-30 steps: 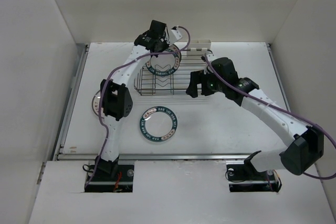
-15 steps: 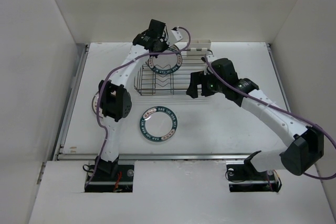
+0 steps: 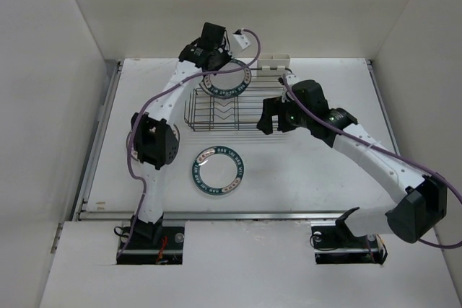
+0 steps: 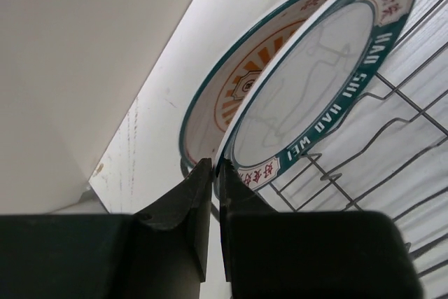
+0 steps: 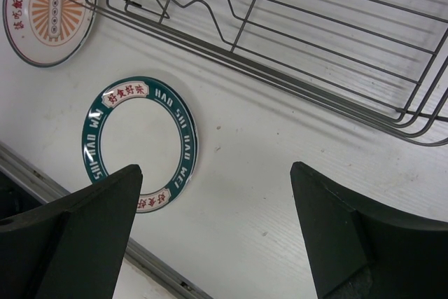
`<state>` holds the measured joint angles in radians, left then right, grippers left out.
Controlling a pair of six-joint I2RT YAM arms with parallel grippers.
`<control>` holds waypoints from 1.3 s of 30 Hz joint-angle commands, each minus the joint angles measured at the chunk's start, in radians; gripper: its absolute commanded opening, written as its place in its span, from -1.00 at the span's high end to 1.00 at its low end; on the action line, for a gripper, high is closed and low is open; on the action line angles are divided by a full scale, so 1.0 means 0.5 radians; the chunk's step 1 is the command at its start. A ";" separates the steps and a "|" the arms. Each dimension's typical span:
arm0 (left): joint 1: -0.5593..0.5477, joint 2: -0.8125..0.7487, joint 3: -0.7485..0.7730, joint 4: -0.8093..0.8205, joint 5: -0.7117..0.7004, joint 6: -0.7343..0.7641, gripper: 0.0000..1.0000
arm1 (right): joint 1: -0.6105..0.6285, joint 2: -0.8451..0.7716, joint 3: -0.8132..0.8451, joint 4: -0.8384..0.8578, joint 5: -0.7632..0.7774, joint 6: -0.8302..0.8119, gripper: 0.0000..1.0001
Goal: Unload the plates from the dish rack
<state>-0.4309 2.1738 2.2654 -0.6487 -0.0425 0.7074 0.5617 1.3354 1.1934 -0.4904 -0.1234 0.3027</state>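
Note:
My left gripper [image 3: 214, 60] is shut on the rim of a teal-banded plate [image 3: 226, 81] and holds it tilted over the back left of the dish rack [image 3: 249, 126]. In the left wrist view the gripper [image 4: 215, 166] pinches that plate [image 4: 308, 103], and an orange sunburst plate [image 4: 231, 89] stands close behind it. Rack wires [image 4: 392, 138] lie below. My right gripper [image 3: 270, 117] is open and empty at the rack's right front. Another teal-banded plate [image 3: 218, 172] lies flat on the table; it also shows in the right wrist view [image 5: 140, 141].
An orange sunburst plate [image 5: 49, 8] lies on the table left of the rack [image 5: 294, 47], mostly hidden by my left arm in the top view. A white plastic holder [image 3: 273, 67] sits at the rack's back right corner. Walls enclose the table on three sides.
My left gripper has lifted the held teal-banded plate slightly, and its elbow has moved a little left. The right arm has barely moved.

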 commanded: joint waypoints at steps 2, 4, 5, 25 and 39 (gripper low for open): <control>0.006 -0.362 -0.091 0.104 0.018 -0.059 1.00 | -0.016 -0.066 -0.012 0.100 0.001 0.011 -0.85; 0.006 -0.405 -0.116 0.068 0.066 -0.059 1.00 | -0.016 -0.066 -0.012 0.100 0.001 0.011 -0.85; 0.006 -0.436 -0.134 0.043 0.067 -0.059 1.00 | -0.016 -0.084 -0.012 0.100 0.001 0.011 -0.85; -0.013 -0.660 -0.318 -0.111 0.226 -0.142 1.00 | -0.043 0.111 -0.028 0.722 0.020 -0.200 -0.92; -0.013 -0.697 -0.340 -0.200 0.263 -0.099 1.00 | -0.424 1.121 0.881 1.057 -1.139 -1.099 -1.00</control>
<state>-0.4320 1.8877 2.1002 -0.7609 0.0715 0.6422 0.3649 1.9266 1.6089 -0.0799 -0.4644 -0.1005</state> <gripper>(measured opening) 0.028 0.999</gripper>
